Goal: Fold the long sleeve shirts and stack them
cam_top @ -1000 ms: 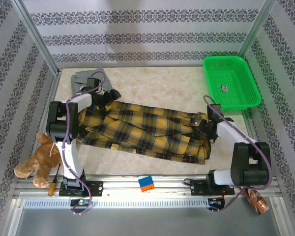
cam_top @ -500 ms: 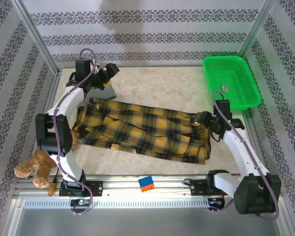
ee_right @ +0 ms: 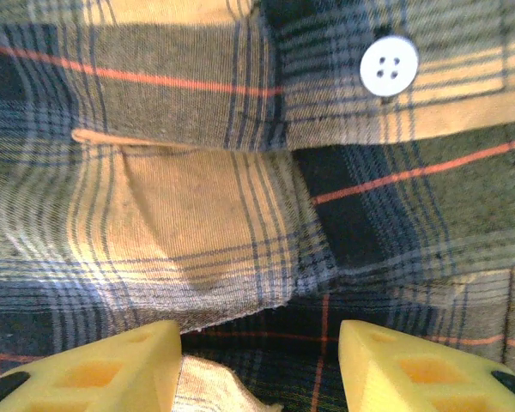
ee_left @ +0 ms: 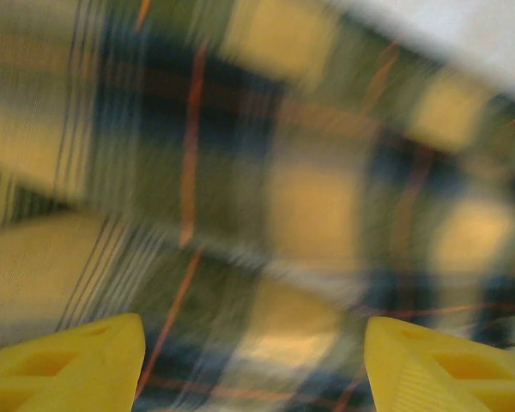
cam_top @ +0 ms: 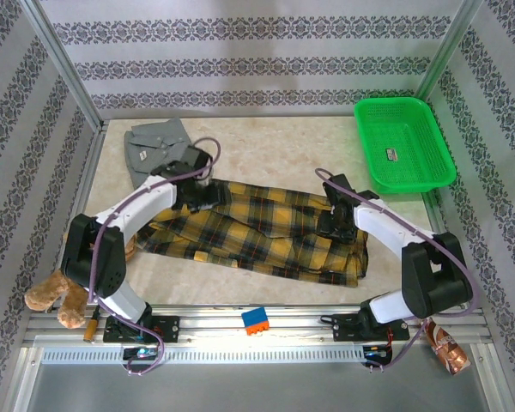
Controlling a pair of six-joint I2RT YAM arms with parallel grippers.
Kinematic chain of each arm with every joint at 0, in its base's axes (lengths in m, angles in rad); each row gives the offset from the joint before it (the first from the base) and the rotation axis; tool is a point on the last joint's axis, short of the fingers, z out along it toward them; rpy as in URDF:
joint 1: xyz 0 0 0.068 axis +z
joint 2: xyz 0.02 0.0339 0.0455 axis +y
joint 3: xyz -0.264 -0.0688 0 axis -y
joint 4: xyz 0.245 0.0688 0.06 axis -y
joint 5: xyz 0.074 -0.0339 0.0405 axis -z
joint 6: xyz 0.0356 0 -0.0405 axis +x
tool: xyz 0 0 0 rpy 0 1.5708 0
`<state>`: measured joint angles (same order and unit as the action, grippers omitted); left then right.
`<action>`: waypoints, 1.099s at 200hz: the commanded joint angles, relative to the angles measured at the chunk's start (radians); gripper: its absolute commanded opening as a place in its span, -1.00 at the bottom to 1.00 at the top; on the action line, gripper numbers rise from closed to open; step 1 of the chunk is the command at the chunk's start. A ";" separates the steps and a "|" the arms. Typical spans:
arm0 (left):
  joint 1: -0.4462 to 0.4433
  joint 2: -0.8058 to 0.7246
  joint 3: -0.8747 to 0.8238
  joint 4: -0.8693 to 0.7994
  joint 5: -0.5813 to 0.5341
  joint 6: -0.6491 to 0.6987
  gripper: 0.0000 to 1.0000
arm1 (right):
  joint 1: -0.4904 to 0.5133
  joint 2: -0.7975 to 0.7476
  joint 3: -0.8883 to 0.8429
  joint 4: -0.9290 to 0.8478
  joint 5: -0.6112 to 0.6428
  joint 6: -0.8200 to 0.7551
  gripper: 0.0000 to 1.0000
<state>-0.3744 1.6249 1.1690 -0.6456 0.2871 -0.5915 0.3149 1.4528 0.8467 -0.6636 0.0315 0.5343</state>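
Left gripper [ee_left: 253, 356] spread over plaid flannel [cam_top: 266, 232], right gripper [ee_right: 259, 365] spread likewise, basket label [cam_top: 394, 154] unreadable

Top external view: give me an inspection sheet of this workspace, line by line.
Surface: pale table, bare at the back middle.
Job's things: plaid shirt spread rumpled across the middle; grey shirt at the back left, not stacked.
Clutter: plush toy at the near left edge; blue-orange block on the front rail; green basket at the back right.
Grippers: left gripper open over the plaid's left end; right gripper open over its right end.
Cables: purple cables run along both arms.
Surroundings: patterned walls.
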 commanded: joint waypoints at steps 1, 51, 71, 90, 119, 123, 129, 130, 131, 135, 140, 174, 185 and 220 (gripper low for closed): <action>-0.022 0.014 -0.069 -0.018 -0.092 -0.030 0.32 | 0.042 0.024 -0.027 -0.031 0.056 0.059 0.04; -0.090 0.190 -0.093 0.040 -0.094 -0.001 0.28 | 0.072 0.021 -0.046 -0.064 0.101 0.108 0.06; -0.134 0.274 -0.075 0.075 -0.066 -0.001 0.27 | 0.073 -0.002 -0.047 -0.091 0.116 0.116 0.07; -0.178 0.342 -0.040 0.100 -0.048 0.002 0.26 | 0.076 -0.030 -0.058 -0.108 0.129 0.124 0.08; -0.255 0.411 0.046 0.145 0.004 0.018 0.24 | 0.076 -0.053 -0.072 -0.138 0.130 0.138 0.09; -0.267 0.421 0.067 0.141 0.004 0.027 0.24 | 0.076 -0.057 -0.074 -0.141 0.130 0.140 0.10; -0.282 0.438 0.098 0.132 0.006 0.040 0.24 | 0.076 -0.063 -0.079 -0.145 0.129 0.142 0.09; -0.284 0.441 0.103 0.131 0.006 0.042 0.24 | 0.076 -0.064 -0.079 -0.145 0.129 0.142 0.10; -0.286 0.444 0.107 0.130 0.007 0.044 0.24 | 0.075 -0.063 -0.080 -0.146 0.129 0.142 0.09; -0.293 0.455 0.126 0.126 0.012 0.051 0.24 | 0.076 -0.067 -0.083 -0.148 0.128 0.144 0.10; -0.299 0.468 0.146 0.126 0.019 0.058 0.24 | 0.076 -0.069 -0.087 -0.151 0.127 0.145 0.10; -0.305 0.552 0.301 0.093 0.022 0.161 0.24 | 0.077 -0.075 -0.109 -0.157 0.104 0.150 0.11; -0.289 0.585 0.368 0.044 -0.012 0.200 0.24 | 0.079 -0.074 -0.112 -0.159 0.097 0.149 0.11; -0.171 0.691 0.567 -0.051 -0.068 0.254 0.19 | 0.092 -0.051 -0.105 -0.141 0.052 0.150 0.11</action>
<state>-0.6384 2.1929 1.6489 -0.5446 0.3058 -0.4316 0.3893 1.3937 0.7444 -0.7929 0.1207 0.6605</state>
